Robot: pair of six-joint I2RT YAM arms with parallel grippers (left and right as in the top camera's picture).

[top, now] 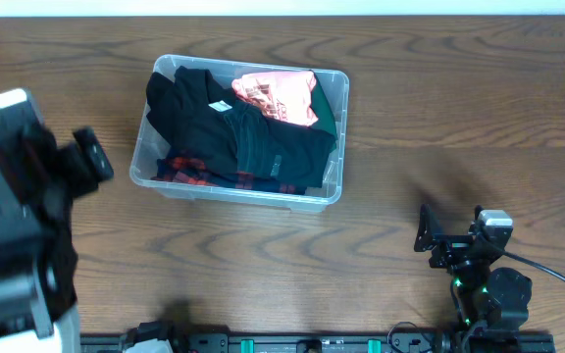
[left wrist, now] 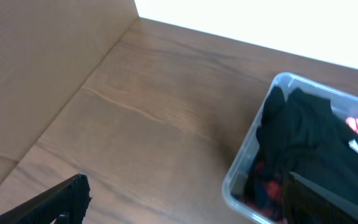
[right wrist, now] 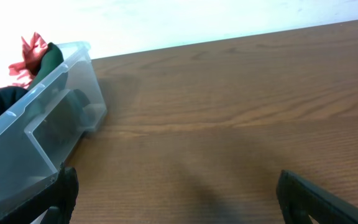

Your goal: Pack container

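The clear plastic container [top: 334, 186] stands on the wooden table at centre back, filled with black clothes [top: 233, 132], a pink garment [top: 281, 96], a dark green piece and a red plaid piece [top: 186, 172]. It also shows in the left wrist view [left wrist: 238, 174] and the right wrist view [right wrist: 48, 106]. My left gripper [left wrist: 185, 199] is open and empty, raised left of the container. My right gripper [right wrist: 176, 199] is open and empty, low over the table to the container's right, near the front edge [top: 425, 230].
Bare wooden table [top: 439, 118] lies right of the container and in front of it. A cardboard wall [left wrist: 36, 68] stands at the left of the table. A black rail [top: 292, 343] runs along the front edge.
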